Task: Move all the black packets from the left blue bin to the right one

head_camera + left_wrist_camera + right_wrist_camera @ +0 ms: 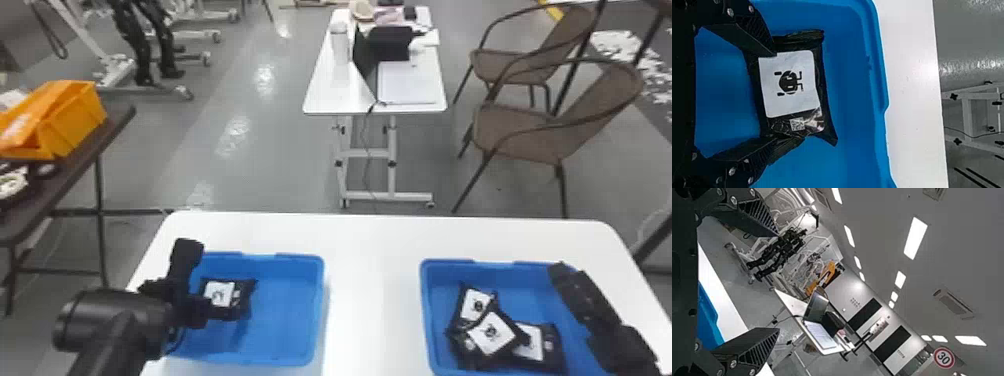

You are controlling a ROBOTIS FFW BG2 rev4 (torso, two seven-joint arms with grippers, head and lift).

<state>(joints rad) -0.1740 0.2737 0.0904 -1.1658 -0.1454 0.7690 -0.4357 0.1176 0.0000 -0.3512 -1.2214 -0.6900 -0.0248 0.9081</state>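
My left gripper (198, 306) is over the left part of the left blue bin (285, 359), at a black packet (240, 300) with a white label. In the left wrist view, the fingers of the left gripper (786, 96) stand apart at two opposite edges of that packet (789, 84), open; whether they touch it I cannot tell. Several black packets (492, 332) lie overlapping in the right blue bin (426, 320). The right gripper (562, 272) is raised over that bin's right side; in the right wrist view, the right gripper (778, 282) is open with nothing held.
Both bins stand on a white table (372, 280), with a gap between them. Beyond it are a second white table (325, 95) with a laptop and brown chairs (540, 130). An orange bin (75, 120) sits on a dark table at the left.
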